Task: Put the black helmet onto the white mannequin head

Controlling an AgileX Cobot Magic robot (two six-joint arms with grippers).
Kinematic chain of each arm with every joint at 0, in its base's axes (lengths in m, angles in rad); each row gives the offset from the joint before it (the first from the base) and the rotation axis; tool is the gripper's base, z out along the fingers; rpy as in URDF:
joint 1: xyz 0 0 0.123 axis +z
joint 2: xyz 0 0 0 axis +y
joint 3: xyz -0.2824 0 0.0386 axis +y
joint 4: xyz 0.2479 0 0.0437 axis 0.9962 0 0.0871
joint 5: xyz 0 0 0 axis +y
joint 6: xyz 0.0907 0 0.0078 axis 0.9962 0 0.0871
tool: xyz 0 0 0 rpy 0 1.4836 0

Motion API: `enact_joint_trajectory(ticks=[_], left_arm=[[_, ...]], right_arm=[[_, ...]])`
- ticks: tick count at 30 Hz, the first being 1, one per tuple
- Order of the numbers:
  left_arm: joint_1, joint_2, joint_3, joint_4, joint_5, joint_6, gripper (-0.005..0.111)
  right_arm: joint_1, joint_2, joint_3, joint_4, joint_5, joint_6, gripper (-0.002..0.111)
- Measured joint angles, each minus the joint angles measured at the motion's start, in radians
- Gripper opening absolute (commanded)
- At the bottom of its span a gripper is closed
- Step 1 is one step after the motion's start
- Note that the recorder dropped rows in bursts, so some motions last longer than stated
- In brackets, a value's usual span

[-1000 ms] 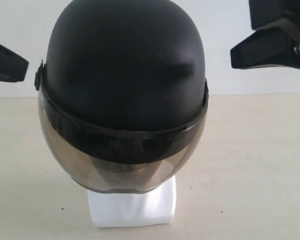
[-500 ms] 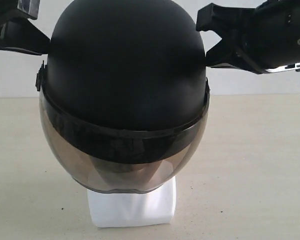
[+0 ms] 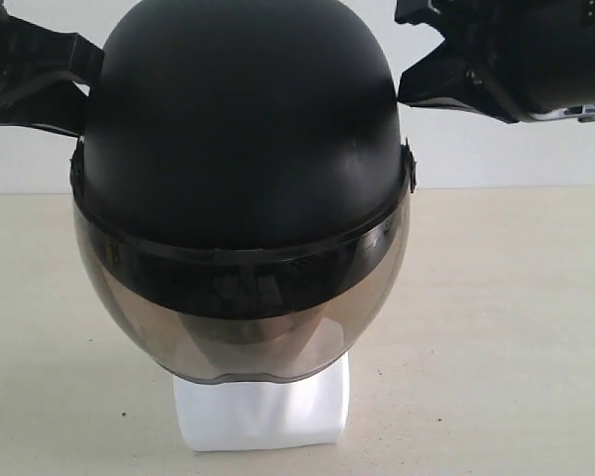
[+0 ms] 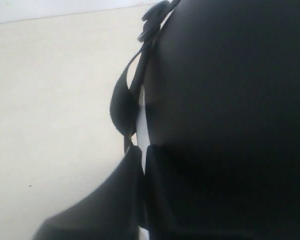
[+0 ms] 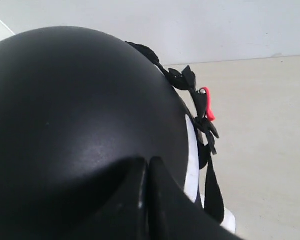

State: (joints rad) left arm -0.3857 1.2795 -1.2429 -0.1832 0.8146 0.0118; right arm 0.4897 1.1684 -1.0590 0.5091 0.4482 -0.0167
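The black helmet (image 3: pixel 243 129) sits over the white mannequin head, with its smoky visor (image 3: pixel 238 317) covering the face. Only the head's block base (image 3: pixel 263 412) shows below. My left gripper (image 3: pixel 84 74) is shut and its tip rests against the shell's upper left side. My right gripper (image 3: pixel 405 87) is shut too, against the upper right side. In the left wrist view the closed gripper (image 4: pixel 142 155) lies along the helmet (image 4: pixel 230 75), with a white strip of the head (image 4: pixel 142 125) beside it. The right wrist view shows the closed gripper (image 5: pixel 147 162) on the helmet (image 5: pixel 65 100).
A chin strap with a red buckle tab (image 5: pixel 208 107) hangs down the helmet's side. The head stands on a beige tabletop (image 3: pixel 506 327) with a white wall (image 3: pixel 496 159) behind it.
Both grippers came in from the sides and now touch the top of the helmet. The helmet has shifted slightly and its visor rim sits more level.
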Motion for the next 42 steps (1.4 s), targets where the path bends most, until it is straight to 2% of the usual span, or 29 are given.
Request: enact_joint_trajectory(ticks=[28, 32, 37, 42], left_arm=[[-0.01, -0.102, 0.0, 0.0, 0.022, 0.0, 0.005], [-0.01, -0.151, 0.0, 0.0, 0.042, -0.012, 0.005], [-0.01, -0.292, 0.012, 0.002, 0.066, -0.059, 0.005], [-0.01, -0.483, 0.135, 0.002, 0.004, -0.146, 0.005]], right_arm=[[0.008, -0.072, 0.0, -0.031, -0.006, -0.007, 0.0], [0.008, -0.127, 0.0, -0.149, 0.026, 0.061, 0.0], [0.008, -0.238, 0.0, -0.416, 0.248, 0.176, 0.0], [0.008, -0.356, 0.0, -0.583, 0.387, 0.222, 0.0]])
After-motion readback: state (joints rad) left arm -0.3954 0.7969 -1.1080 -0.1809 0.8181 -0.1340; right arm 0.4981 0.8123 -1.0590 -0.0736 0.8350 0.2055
